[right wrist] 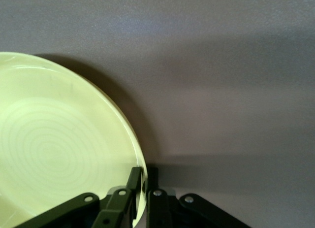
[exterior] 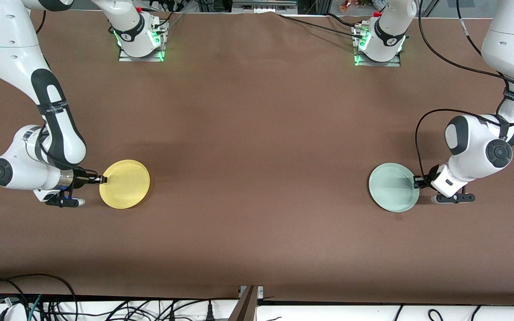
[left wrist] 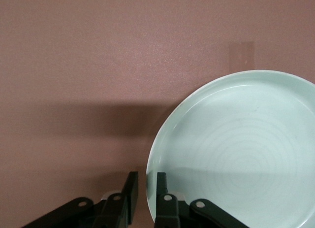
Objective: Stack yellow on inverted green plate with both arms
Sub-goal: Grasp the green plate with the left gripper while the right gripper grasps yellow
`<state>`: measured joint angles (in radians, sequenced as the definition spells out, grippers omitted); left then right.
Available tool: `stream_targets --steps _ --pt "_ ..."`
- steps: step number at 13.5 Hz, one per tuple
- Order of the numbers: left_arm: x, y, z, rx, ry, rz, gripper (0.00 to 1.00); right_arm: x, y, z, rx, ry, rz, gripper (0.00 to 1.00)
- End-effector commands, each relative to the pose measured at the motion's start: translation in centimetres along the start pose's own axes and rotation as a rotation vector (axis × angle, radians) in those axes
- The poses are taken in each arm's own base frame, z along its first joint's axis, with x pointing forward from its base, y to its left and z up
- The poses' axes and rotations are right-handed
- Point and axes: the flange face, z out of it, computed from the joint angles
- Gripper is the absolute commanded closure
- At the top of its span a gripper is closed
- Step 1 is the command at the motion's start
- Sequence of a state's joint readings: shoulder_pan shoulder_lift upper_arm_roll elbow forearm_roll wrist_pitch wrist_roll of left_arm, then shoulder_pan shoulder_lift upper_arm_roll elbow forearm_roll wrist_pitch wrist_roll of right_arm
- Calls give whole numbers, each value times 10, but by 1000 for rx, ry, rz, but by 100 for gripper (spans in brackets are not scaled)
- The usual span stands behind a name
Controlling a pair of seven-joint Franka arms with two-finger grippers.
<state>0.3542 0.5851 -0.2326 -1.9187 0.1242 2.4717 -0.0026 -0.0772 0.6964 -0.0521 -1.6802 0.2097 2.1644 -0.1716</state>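
Note:
The yellow plate point(exterior: 124, 183) lies near the right arm's end of the table. My right gripper point(exterior: 103, 179) is low at its edge, and in the right wrist view the right gripper point(right wrist: 143, 183) is shut on the rim of the yellow plate point(right wrist: 54, 149), one finger inside and one outside. The green plate point(exterior: 393, 186) lies hollow side up near the left arm's end. My left gripper point(exterior: 416, 182) is at its edge. In the left wrist view the left gripper point(left wrist: 147, 188) is open and straddles the rim of the green plate point(left wrist: 241, 149), with a gap at the outer finger.
The brown table point(exterior: 257, 133) is bare between the two plates. The arm bases point(exterior: 141, 40) stand along the edge farthest from the front camera. Cables point(exterior: 38, 298) lie off the table's near edge.

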Motion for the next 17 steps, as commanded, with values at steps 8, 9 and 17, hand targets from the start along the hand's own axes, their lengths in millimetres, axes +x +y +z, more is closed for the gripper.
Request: stream_targets --steps 8,9,17 --pt "-1 3 0 7 -11 29 100 4 -15 -26 25 6 -48 99" --pt "1 3 -5 13 -3 32 100 4 -16 -27 23 7 -50 99" --pt "39 29 -142 53 -115 67 100 10 -25 -46 29 5 -66 99"
